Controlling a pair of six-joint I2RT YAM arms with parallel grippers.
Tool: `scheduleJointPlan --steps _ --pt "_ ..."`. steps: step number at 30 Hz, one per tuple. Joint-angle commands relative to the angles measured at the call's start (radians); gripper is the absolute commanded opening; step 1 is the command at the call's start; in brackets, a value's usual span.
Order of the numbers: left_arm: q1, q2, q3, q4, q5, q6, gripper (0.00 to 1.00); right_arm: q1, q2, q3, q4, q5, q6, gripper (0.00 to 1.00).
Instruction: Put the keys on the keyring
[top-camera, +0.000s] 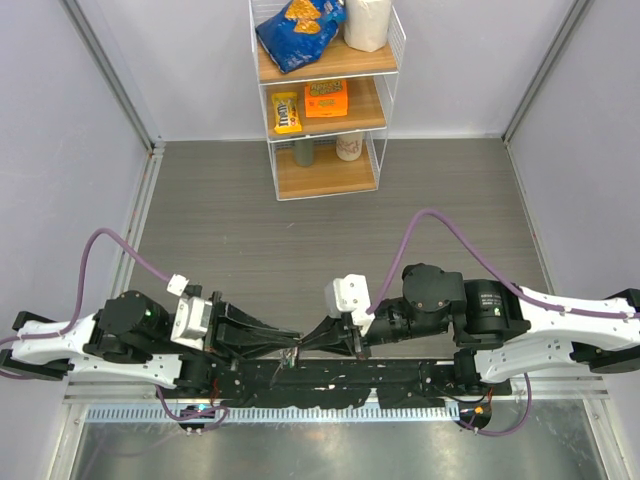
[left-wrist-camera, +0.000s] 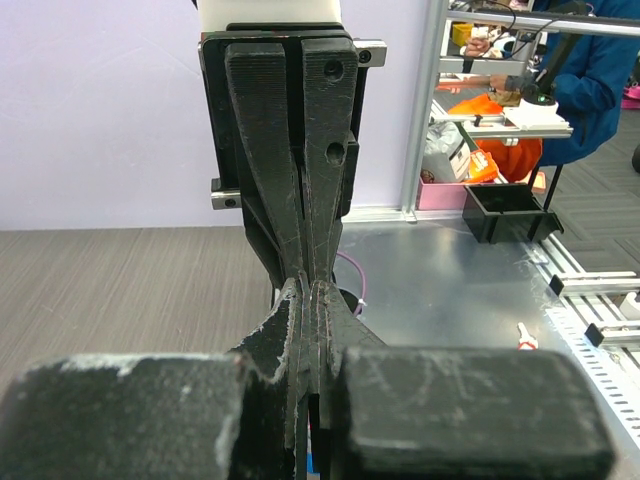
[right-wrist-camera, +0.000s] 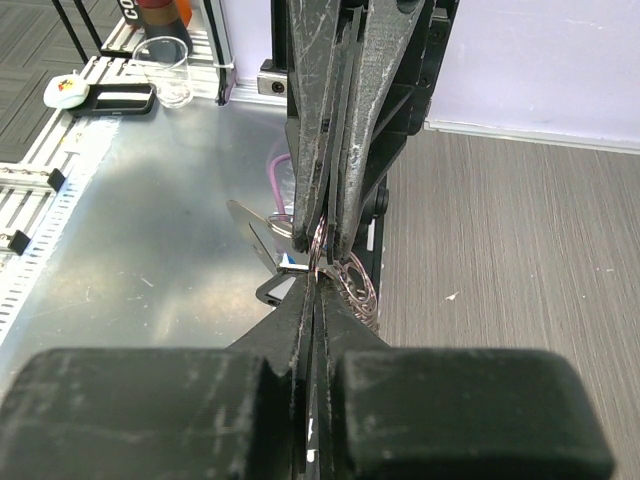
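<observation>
- Near the front edge of the grey wood-grain worktop (top-camera: 250, 230), just above the arm bases, I see the black left end effector (top-camera: 296, 349) and the black right end effector (top-camera: 313, 344) meeting tip to tip.
- Both end effectors have their fingers pressed together. Neither wrist view shows a gap between either pair.
- Right at the meeting point, in the air between the tips, is the keyring (right-wrist-camera: 355, 285). I can see it only as thin silver wire loops touching the fingertips.
- One flat silver metal key (right-wrist-camera: 250, 228) sticks out to the side, just beside the loops. I cannot make out its head.
- I cannot tell which pair of fingers actually pinches the metal, because the pieces are too small and crowded.
- Against the far wall stands a white wire shelf with wooden boards (top-camera: 320, 175). It carries a blue snack bag (top-camera: 298, 30), an orange packet (top-camera: 326, 98) and a yellow packet (top-camera: 286, 112).
</observation>
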Motion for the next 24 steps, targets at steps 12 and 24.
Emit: scheduleJointPlan --steps 12,24 --pt "-0.001 -0.006 0.003 0.127 -0.022 0.011 0.0 0.001 -0.089 -0.02 0.035 0.11 0.007 0.42" --pt "-0.001 0.037 0.024 0.115 -0.234 0.022 0.0 0.0 -0.196 -0.095 -0.008 0.238 0.011 0.63"
